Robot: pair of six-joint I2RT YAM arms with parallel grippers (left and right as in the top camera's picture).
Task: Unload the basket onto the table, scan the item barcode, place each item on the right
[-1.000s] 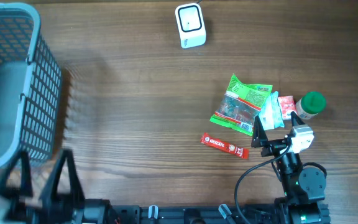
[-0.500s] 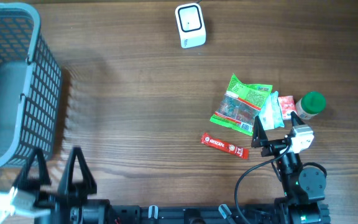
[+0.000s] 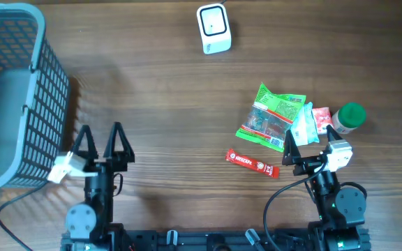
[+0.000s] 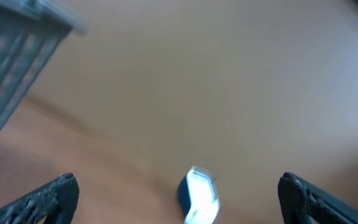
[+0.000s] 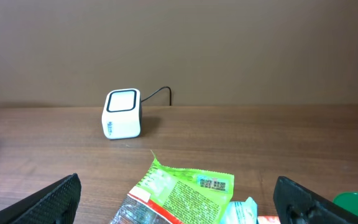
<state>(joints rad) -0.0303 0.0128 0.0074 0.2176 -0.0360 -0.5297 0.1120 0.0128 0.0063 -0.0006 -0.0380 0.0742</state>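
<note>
While the blue basket (image 3: 19, 90) fills the left edge and the left gripper (image 3: 100, 130) just right of it stands empty with jaws spread, the white scanner (image 3: 213, 28) sits top centre, the green packet (image 3: 272, 116) (red sachet (image 3: 252, 163) below it) centre-right, the right gripper (image 3: 303, 141) beside it likewise spread and empty.

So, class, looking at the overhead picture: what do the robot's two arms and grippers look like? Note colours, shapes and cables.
The left gripper and right gripper each have two black tapered fingers with a white camera block behind them. Each arm has a grey round joint and a thin black cable looping alongside. A small green light glows on the right arm.
</note>
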